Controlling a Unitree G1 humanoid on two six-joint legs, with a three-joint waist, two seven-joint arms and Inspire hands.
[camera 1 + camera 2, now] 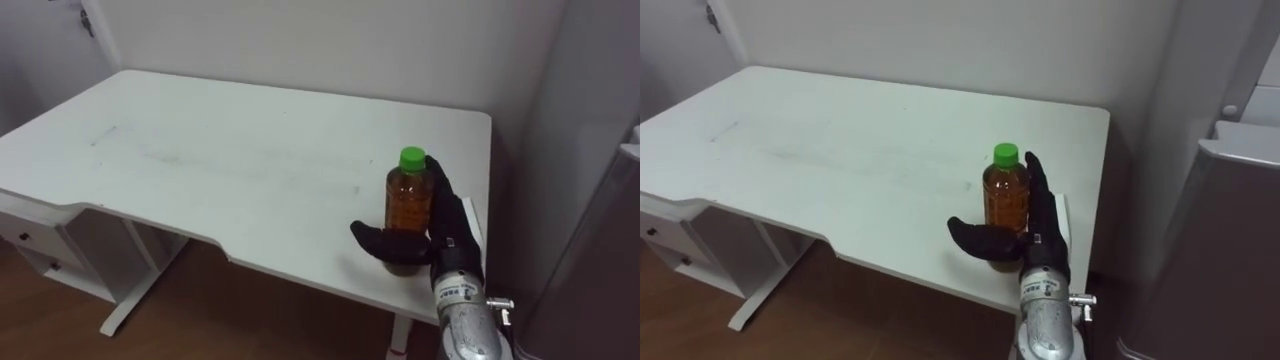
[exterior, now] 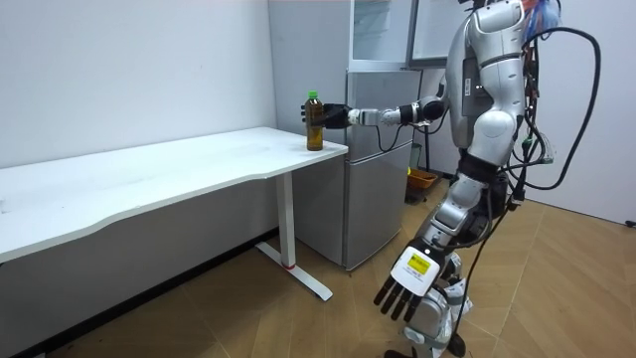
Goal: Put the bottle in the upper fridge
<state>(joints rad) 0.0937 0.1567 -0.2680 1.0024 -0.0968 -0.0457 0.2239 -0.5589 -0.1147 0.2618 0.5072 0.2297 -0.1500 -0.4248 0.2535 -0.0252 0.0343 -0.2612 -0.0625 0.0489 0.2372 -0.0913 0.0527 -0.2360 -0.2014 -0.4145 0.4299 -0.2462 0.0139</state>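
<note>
Bottle and right hand meet near the front right corner of the white table. The bottle stands upright on the tabletop, holding amber liquid and closed with a green cap. The hand is open around it low down. The thumb hooks across the near side of its base, and the fingers run up its right side, nearly straight, with their tips just short of the cap, so the bottle sits between thumb and fingers. Its base still looks to be resting on the table, and the very bottom edge shows below the thumb. In the room view the robot stands upright on the wooden floor, out in front of the grey fridge that sits just beside the table's end. Its right arm is stretched out level to the bottle at the table's corner. The left hand hangs low by the legs, well apart from the table, with its fingers straight and relaxed, holding nothing.
</note>
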